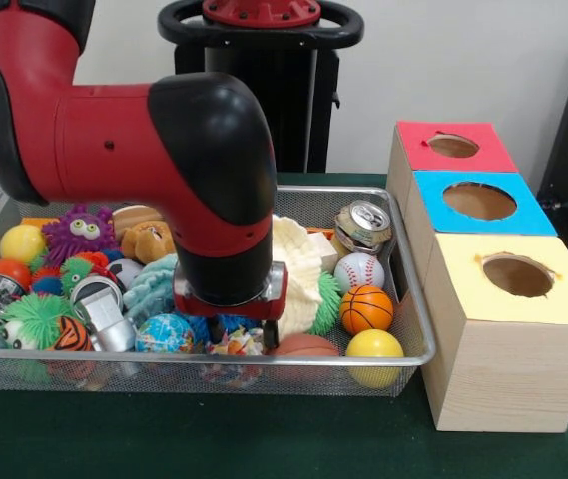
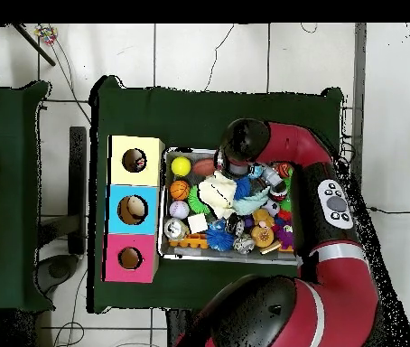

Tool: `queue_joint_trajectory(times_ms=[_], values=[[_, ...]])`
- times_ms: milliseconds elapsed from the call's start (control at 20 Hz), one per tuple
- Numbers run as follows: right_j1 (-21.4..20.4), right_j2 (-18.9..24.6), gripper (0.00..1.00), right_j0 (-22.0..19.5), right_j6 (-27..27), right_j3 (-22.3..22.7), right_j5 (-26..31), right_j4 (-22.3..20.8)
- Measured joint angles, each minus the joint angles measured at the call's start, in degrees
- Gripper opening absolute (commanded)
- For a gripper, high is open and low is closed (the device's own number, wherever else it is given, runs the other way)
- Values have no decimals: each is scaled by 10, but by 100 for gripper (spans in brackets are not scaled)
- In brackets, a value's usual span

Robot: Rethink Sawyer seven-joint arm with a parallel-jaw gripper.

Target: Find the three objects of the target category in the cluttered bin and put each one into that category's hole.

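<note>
Front view: a large red and black robot arm (image 1: 164,150) fills the upper left and centre of the frame, its wrist dropping straight down into a wire mesh bin (image 1: 403,299). The gripper (image 1: 232,317) is buried among the clutter at the bin's lower centre, and it is open, though whether it is holding anything cannot be told. The bin spans the left and middle of the frame on a dark green table (image 1: 264,439).

At right stands a row of three wooden boxes, each with a round hole on top: a yellow-topped box (image 1: 518,274) lowest in the frame, a blue-topped box (image 1: 478,203) above it, a red-topped box (image 1: 453,147) highest.

Which category is wanted is not stated. If balls, likely candidates sit at the bin's right end: a yellow ball (image 1: 373,345) at the lower corner, a small basketball (image 1: 366,308) just above it, a baseball (image 1: 358,270) above that. They look light, smooth and prone to roll, so a grip across the widest part, from above, seems safest. A dented drink can (image 1: 364,227) lies near the upper right corner, thin-walled and easily crushed.
</note>
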Motion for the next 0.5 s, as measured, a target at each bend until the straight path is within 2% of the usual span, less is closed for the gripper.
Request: queue_joint_trajectory(times_ms=[500], values=[[4, 0, 100, -4, 0, 17, -93, -44]])
